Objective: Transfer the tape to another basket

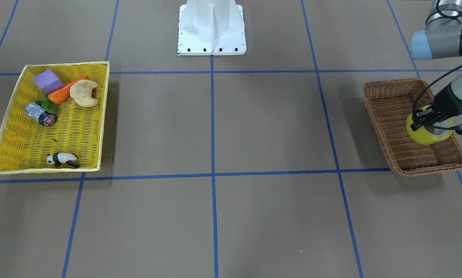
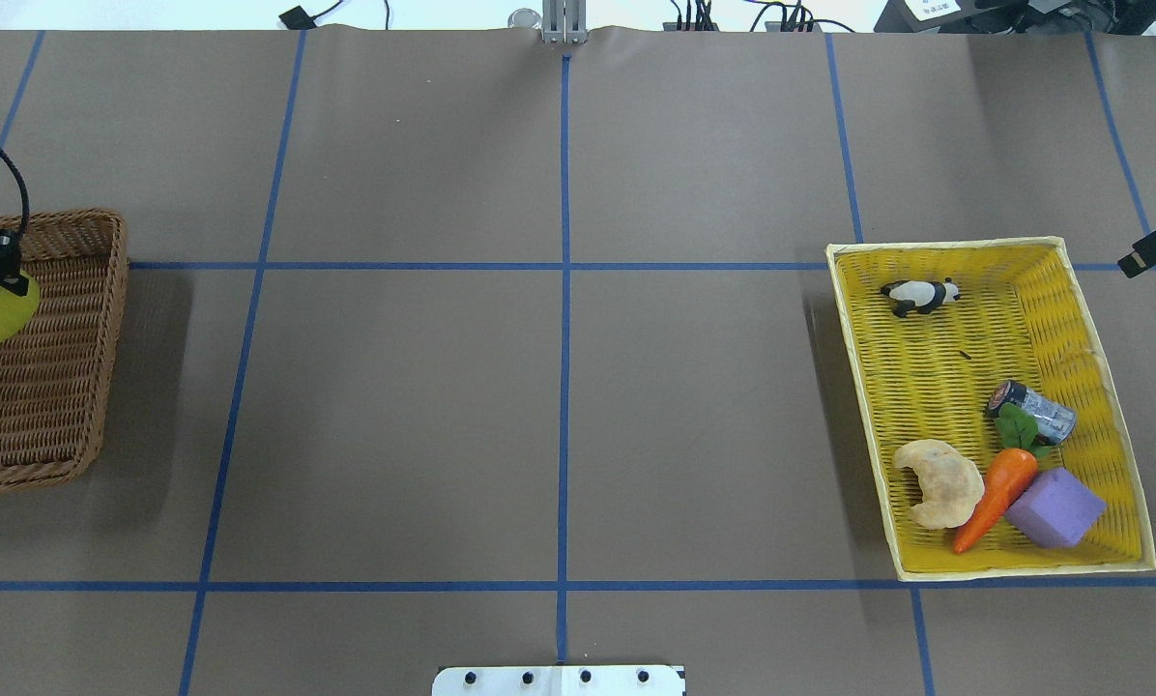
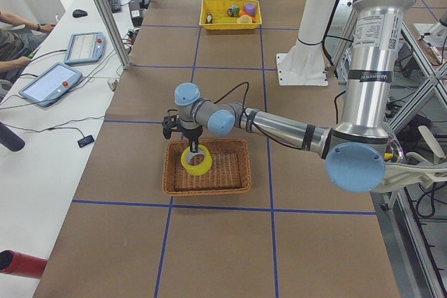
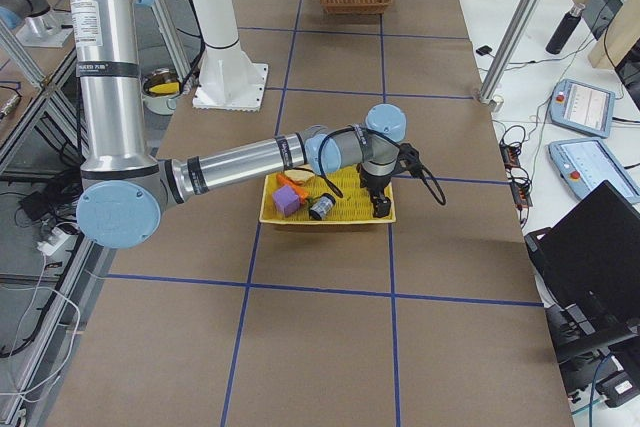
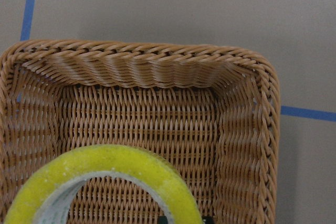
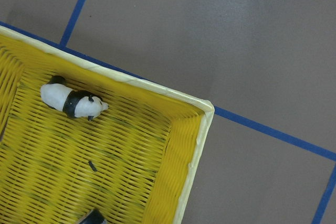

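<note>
Left pincer (image 1: 422,119) was pinched on the wall of the tape (image 1: 419,133), apparently with one finger inside the bore and one outside. The tape hung inside the outline of the brown wicker basket (image 1: 378,112), towards its outer long side; whether the roll touched the woven floor could not be determined. The roll was judged light and stiff: the cardboard core resists crushing, while the glossy outer wrap is likely slippery, so a grip across the ring wall is the sound hold. As a ring it had no long axis. Its bore was tilted off vertical, with the open white core facing upward and away from the desk (image 1: 254,123) centre. Right pincer (image 4: 380,209) hung over the far corner of the yellow tray-basket (image 1: 76,131), near the panda figure (image 6: 73,102); its jaw state could not be told.
</note>
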Action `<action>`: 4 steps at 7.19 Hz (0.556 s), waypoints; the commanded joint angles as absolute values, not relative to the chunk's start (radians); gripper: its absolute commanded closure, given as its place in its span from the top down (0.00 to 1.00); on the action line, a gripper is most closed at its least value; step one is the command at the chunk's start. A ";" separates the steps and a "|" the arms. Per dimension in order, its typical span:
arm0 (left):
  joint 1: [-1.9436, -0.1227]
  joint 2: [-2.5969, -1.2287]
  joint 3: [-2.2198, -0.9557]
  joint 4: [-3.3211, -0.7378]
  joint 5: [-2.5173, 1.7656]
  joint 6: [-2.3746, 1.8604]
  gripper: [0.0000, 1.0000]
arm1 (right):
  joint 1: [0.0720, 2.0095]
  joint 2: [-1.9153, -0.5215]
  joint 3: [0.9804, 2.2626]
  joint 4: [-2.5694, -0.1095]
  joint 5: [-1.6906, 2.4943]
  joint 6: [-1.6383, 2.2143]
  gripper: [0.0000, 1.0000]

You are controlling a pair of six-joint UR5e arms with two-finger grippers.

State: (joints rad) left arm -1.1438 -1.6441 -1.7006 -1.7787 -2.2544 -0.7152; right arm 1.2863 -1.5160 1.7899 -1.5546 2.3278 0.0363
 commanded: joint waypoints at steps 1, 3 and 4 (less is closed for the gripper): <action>-1.109 -1.647 -1.677 -1.779 -2.255 -0.721 0.00 | 1.290 -1.513 1.792 -1.568 2.326 0.032 1.00; -1.094 -1.643 -1.667 -1.784 -2.246 -0.719 0.00 | 1.289 -1.517 1.790 -1.569 2.324 0.032 1.00; -1.089 -1.641 -1.637 -1.827 -2.246 -0.721 0.00 | 1.289 -1.519 1.792 -1.569 2.324 0.034 1.00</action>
State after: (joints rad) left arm -1.0979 -1.6437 -1.6627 -1.7929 -2.2477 -0.7198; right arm 1.2892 -1.5159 1.7913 -1.5689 2.3246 0.0325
